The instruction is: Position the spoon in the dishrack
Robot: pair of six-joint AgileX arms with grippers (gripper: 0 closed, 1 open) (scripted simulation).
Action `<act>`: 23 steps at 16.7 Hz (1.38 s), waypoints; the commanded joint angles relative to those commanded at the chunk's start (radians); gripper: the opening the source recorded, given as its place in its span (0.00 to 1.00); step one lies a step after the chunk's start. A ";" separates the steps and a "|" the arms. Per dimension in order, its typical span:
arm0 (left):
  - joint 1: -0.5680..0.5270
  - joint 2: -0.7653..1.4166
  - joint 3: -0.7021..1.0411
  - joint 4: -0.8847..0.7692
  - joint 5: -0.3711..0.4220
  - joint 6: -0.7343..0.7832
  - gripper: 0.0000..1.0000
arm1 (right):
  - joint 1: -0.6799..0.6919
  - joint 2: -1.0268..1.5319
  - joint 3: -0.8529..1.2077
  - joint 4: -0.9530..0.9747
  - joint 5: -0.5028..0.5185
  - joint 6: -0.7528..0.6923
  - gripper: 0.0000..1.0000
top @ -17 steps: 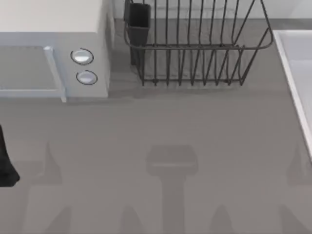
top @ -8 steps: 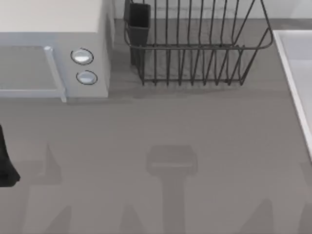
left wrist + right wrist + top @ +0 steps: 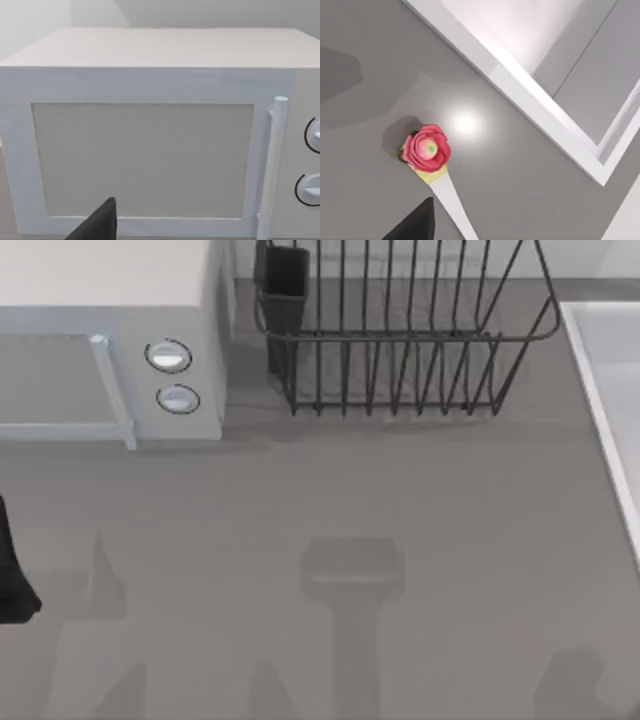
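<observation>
The spoon point(image 3: 446, 196) lies flat on the grey counter in the right wrist view; it has a pale white handle and a red rose-shaped ornament point(image 3: 426, 148) at one end. A dark part of my right gripper point(image 3: 415, 227) hovers close above the counter beside the handle, apart from it. The dishrack point(image 3: 400, 337), a dark wire basket with a dark cutlery cup point(image 3: 285, 285) at its left corner, stands at the back of the table in the top view. My left arm point(image 3: 12, 575) rests at the table's left edge, its gripper point(image 3: 97, 226) facing the microwave.
A white microwave point(image 3: 110, 360) with two round knobs stands at the back left, its door point(image 3: 142, 160) shut. A white sink basin point(image 3: 610, 390) runs along the right edge, and its rim point(image 3: 520, 85) lies close to the spoon.
The right arm's shadow on the lower right of the table has shifted and changed shape, so that arm is moving. The left arm and the dishrack have stayed put.
</observation>
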 joint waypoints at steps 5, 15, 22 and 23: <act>0.000 0.000 0.000 0.000 0.000 0.000 1.00 | -0.153 0.337 0.228 -0.227 0.001 -0.399 1.00; 0.000 0.000 0.000 0.000 0.000 0.000 1.00 | -0.254 0.556 0.380 -0.371 -0.015 -0.653 1.00; 0.000 0.000 0.000 0.000 0.000 0.000 1.00 | -0.249 0.631 0.286 -0.201 -0.015 -0.647 1.00; 0.000 0.000 0.000 0.000 0.000 0.000 1.00 | -0.249 0.656 0.259 -0.146 -0.015 -0.646 1.00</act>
